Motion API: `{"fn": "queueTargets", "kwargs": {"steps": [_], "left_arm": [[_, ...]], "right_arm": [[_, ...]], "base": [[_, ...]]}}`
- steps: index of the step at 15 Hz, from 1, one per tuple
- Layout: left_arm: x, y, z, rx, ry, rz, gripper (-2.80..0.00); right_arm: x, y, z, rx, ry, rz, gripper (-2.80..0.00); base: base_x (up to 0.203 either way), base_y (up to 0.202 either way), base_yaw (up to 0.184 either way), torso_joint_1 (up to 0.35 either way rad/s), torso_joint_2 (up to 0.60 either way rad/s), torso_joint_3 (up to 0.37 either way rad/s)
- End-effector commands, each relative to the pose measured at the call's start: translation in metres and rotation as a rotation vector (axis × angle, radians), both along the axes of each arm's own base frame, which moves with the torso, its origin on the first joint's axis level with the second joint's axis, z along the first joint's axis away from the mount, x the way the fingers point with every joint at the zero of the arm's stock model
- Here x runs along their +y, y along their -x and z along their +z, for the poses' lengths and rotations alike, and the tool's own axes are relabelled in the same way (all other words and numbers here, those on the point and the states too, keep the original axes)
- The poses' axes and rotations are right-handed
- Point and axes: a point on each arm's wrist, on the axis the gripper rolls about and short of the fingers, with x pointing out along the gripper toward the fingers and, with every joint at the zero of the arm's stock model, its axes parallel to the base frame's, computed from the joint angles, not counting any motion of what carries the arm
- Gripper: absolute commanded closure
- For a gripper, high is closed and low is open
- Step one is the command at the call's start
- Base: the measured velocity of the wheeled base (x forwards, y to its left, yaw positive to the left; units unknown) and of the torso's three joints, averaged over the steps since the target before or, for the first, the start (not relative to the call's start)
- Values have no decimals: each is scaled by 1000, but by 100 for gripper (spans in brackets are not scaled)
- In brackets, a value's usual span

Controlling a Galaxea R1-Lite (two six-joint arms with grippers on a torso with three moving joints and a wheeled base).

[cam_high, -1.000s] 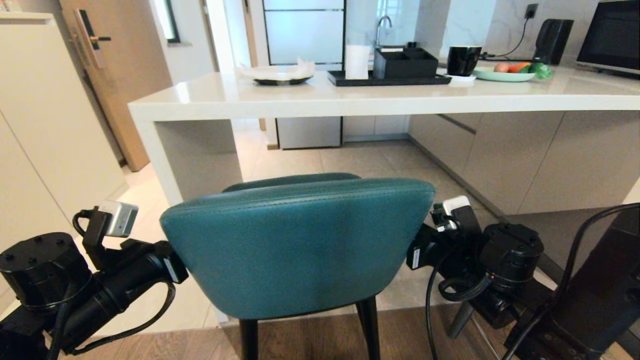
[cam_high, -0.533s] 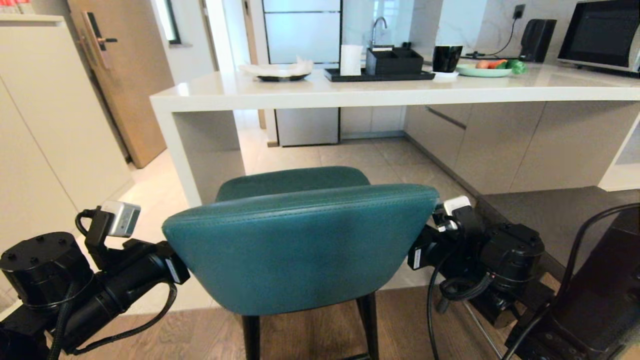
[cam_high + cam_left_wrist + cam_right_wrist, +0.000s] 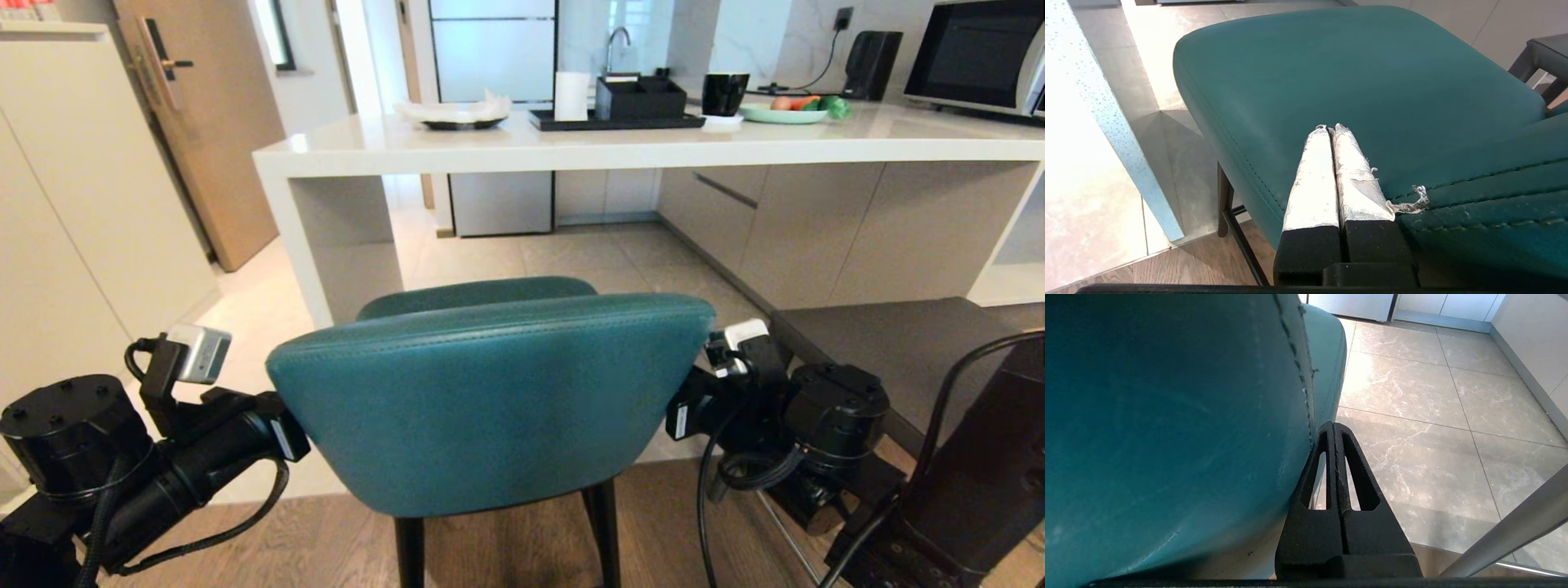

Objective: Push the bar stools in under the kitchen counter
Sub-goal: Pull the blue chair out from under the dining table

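The teal stool (image 3: 490,400) stands between the two grippers, its curved back facing the robot and its seat pointing toward the kitchen counter (image 3: 620,147), which lies just ahead of both grippers; the stool's seat is already partly under the slab. The left gripper (image 3: 1329,128) has its foil-wrapped fingers pressed together, holding nothing, and lies along the stool's left flank where the seat meets the back. The right gripper (image 3: 1333,426) is likewise closed on nothing, its black fingers set against the right edge of the stool's back. The dark grey stool (image 3: 890,343) stands just to the outer side of the right gripper. On the counter sit a black tray (image 3: 612,122) and a plate of vegetables (image 3: 784,114).
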Motion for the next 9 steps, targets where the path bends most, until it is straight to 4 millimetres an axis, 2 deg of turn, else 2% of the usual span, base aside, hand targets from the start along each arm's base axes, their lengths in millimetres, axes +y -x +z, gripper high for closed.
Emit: {"fn": "queueTargets", "kwargs": {"steps": [1, 5, 9], "left_arm": [[1, -1, 10, -54, 15, 3, 0], [3, -6, 16, -74, 19, 21, 0], [5, -14, 10, -50, 14, 35, 0]], "right_arm": [[7, 10, 12, -34, -16, 38, 0], [14, 35, 31, -45, -16, 85, 0], [15, 49, 35, -40, -14, 108, 0]], "base": [[0, 0, 0, 0, 0, 0], [0, 0, 0, 0, 0, 0], [0, 0, 0, 0, 0, 0]]}}
